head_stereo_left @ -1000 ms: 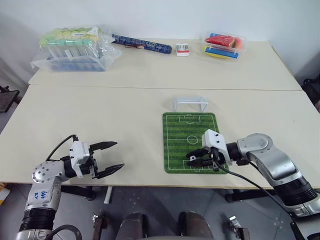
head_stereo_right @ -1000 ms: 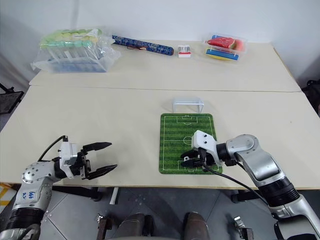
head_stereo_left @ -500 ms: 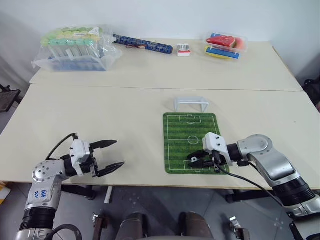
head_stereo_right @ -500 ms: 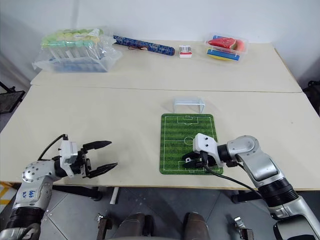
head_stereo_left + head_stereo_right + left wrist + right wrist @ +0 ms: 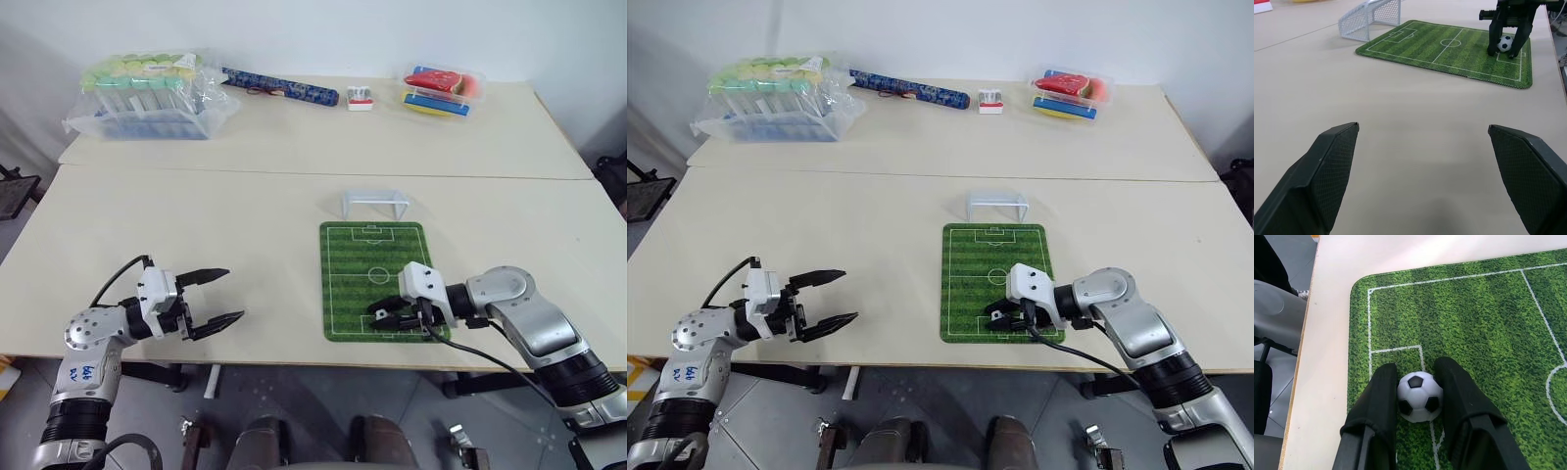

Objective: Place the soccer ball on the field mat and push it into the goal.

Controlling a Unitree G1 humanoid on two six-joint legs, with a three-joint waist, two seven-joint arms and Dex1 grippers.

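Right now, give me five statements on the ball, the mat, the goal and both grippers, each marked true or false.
1. The right gripper has the soccer ball between its fingers. True.
2. The soccer ball is inside the goal. False: it is at the field mat's near end, far from the goal.
3. The left gripper is open and holds nothing. True.
4. The goal stands in the mat's centre circle. False: it stands on the table just past the mat's far edge.
5. The left gripper hovers over the mat. False: it is off to the mat's left.
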